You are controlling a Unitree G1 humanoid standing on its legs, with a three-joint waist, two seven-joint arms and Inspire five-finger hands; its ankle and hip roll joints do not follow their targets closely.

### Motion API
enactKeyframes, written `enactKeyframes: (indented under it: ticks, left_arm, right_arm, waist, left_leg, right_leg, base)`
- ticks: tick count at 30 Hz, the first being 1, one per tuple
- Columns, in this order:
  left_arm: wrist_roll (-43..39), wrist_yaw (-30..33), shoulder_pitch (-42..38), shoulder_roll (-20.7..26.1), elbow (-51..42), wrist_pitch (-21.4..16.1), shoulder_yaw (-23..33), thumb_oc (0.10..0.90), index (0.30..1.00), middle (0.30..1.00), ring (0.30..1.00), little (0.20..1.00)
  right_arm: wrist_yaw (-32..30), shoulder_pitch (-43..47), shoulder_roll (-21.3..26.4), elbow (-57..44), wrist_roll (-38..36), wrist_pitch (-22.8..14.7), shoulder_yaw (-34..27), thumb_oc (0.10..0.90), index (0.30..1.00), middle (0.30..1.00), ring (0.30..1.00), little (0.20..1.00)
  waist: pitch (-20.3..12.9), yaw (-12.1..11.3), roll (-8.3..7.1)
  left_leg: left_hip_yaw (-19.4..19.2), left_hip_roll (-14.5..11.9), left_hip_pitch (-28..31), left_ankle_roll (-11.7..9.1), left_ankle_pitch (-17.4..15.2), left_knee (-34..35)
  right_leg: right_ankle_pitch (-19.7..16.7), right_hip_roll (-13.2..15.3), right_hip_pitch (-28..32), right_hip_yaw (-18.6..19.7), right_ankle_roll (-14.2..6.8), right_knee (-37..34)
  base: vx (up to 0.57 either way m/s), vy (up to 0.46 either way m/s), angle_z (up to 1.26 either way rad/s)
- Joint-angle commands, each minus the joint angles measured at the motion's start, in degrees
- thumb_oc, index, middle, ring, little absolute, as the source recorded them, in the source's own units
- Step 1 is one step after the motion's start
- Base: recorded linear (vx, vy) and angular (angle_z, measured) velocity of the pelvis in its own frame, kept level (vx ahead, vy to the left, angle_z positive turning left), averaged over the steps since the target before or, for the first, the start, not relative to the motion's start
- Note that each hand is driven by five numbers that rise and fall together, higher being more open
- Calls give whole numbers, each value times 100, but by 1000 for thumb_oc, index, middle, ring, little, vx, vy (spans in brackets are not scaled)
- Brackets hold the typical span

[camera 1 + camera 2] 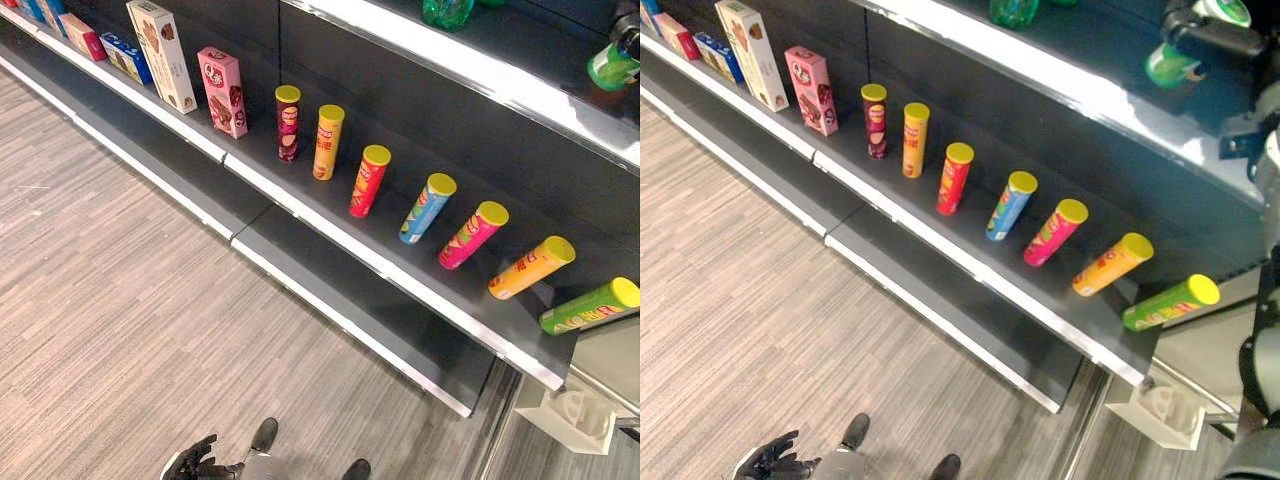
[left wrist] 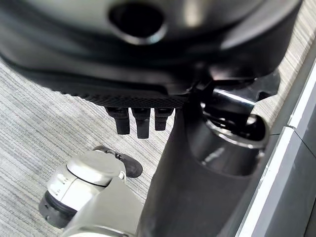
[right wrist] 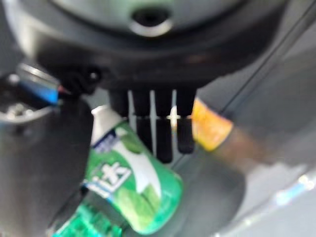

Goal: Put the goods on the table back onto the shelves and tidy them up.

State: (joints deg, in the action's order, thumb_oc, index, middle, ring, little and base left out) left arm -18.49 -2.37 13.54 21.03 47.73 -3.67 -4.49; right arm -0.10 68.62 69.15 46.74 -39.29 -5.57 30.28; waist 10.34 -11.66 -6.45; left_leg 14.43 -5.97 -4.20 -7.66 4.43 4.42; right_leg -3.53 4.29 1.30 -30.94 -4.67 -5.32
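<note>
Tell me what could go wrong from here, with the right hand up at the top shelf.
1. The right hand is at the green bottle, near the top shelf edge; a nudge could tip it off.
2. If it falls, the cans standing below could topple.
3. The orange item sits just past the fingers; reaching further may knock it.

A shop aisle is indicated: long dark shelves [image 1: 330, 215] with white front edges are stocked with spaced snack tubes [image 1: 369, 181] and boxes [image 1: 222, 91], above grey striped flooring [image 1: 110, 300].
</note>
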Motion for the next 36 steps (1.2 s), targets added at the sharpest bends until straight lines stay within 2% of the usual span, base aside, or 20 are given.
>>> enactKeyframes:
  ticks: [1, 11, 23, 24, 25, 36]
  left_arm:
    - [-94, 46, 39, 443, -187, -223, -67, 800, 900, 900, 900, 900]
    - [-114, 77, 39, 438, -251, -261, -34, 800, 900, 900, 900, 900]
    - [-93, 89, 50, 423, -241, -280, 13, 800, 900, 900, 900, 900]
    - [-106, 86, 44, 421, -255, -278, 10, 800, 900, 900, 900, 900]
    - [-113, 86, 42, 419, -259, -277, 12, 800, 900, 900, 900, 900]
    - [-138, 112, 27, 437, -202, -234, 38, 800, 900, 900, 900, 900]
  right_arm:
    - [-124, 547, 384, -226, -178, -410, 188, 400, 300, 300, 300, 300]
    - [-64, 571, 407, 18, 190, -318, 396, 400, 300, 300, 300, 300]
    - [52, 332, 283, 25, 230, -248, 340, 400, 300, 300, 300, 300]
    - [54, 317, 272, 23, 204, -252, 321, 424, 335, 335, 335, 335]
    - [59, 290, 270, 32, 177, -258, 287, 800, 900, 900, 900, 900]
    - [-212, 454, 201, 157, -127, -373, -89, 800, 900, 900, 900, 900]
  waist:
    - [-210, -82, -385]
    - [-148, 5, -450]
    - [-186, 124, -467]
    - [-186, 125, -468]
    - [-192, 133, -466]
    - [-271, 165, -472]
  left_leg:
    - [-785, -65, 269, -205, -292, 58]
    - [-854, -102, 306, -205, -329, 58]
    - [-951, -84, 419, -148, -388, 58]
    - [-958, -82, 429, -144, -391, 58]
    - [-968, -84, 438, -141, -396, 58]
    - [-1059, -85, 552, -109, -480, 58]
  right_leg:
    - [139, 188, 62, 487, -314, 32]
    - [133, 148, 34, 574, -302, 35]
    - [112, 164, 35, 688, -305, 32]
    - [113, 164, 44, 702, -306, 32]
    - [111, 165, 49, 713, -308, 32]
    - [118, 165, 112, 782, -326, 32]
  base:
    - [0, 0, 0]
    - [1, -1, -1]
    - [4, 4, -6]
    - [3, 7, -4]
    - [-5, 12, -6]
    - [0, 7, -4]
